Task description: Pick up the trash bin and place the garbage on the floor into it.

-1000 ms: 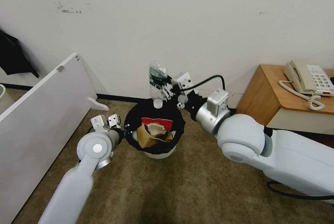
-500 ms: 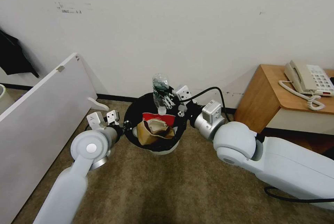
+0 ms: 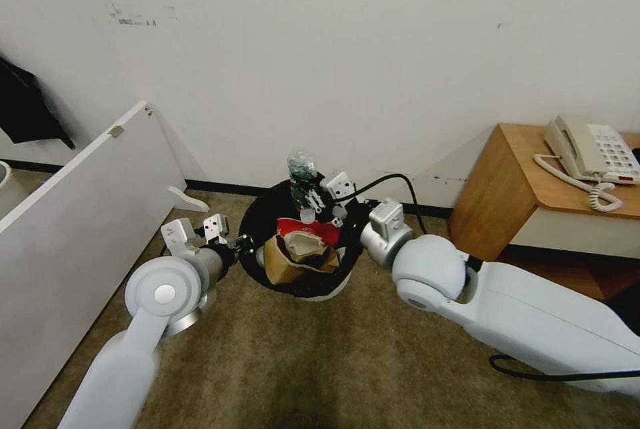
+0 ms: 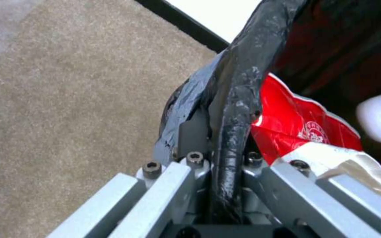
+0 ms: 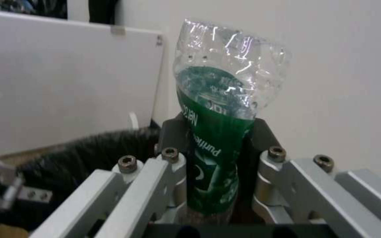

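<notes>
Pinching the bag-lined rim of the trash bin (image 3: pixel 261 262), the left gripper (image 4: pixel 220 155) has its fingers closed on the black plastic. The right gripper (image 5: pixel 219 155) clamps a clear green-labelled bottle (image 5: pixel 219 109), cap down, between its fingers over the bin's far rim. A brown paper bag (image 3: pixel 293 257) and red wrapper (image 4: pixel 296 119) lie inside, beyond the left fingers.

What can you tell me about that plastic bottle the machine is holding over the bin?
The bottle is small, clear, crinkled plastic with a green label. The right gripper is shut on its labelled middle, holding it upside down, its white cap pointing down into the trash bin, just above the red wrapper and brown paper bag.
</notes>
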